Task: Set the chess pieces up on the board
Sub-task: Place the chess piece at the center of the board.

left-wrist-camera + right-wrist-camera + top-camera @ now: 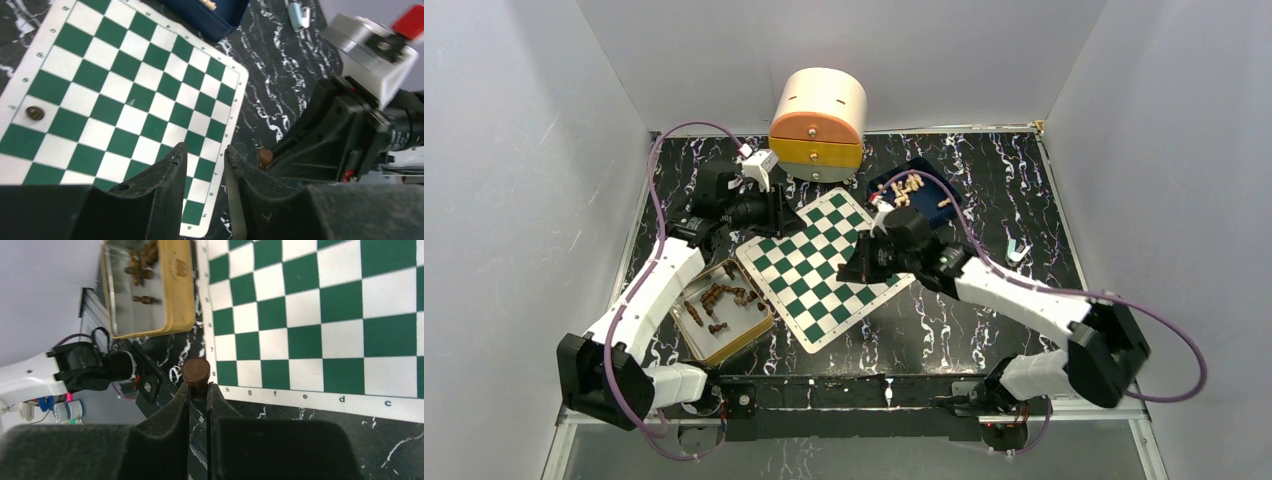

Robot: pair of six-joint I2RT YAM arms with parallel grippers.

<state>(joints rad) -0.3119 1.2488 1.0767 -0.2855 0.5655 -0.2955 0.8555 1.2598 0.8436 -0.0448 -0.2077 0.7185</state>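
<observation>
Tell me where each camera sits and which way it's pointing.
Top external: above and behind, looking down on the board; left arm and right arm show.
Left wrist: on the left arm, looking past its open left gripper across the board; the right arm shows too.
Right wrist: looking down its right gripper, shut on a dark piece, at the board's corner and the tray.
Shared: both wrist views show that dark piece and the board.
</observation>
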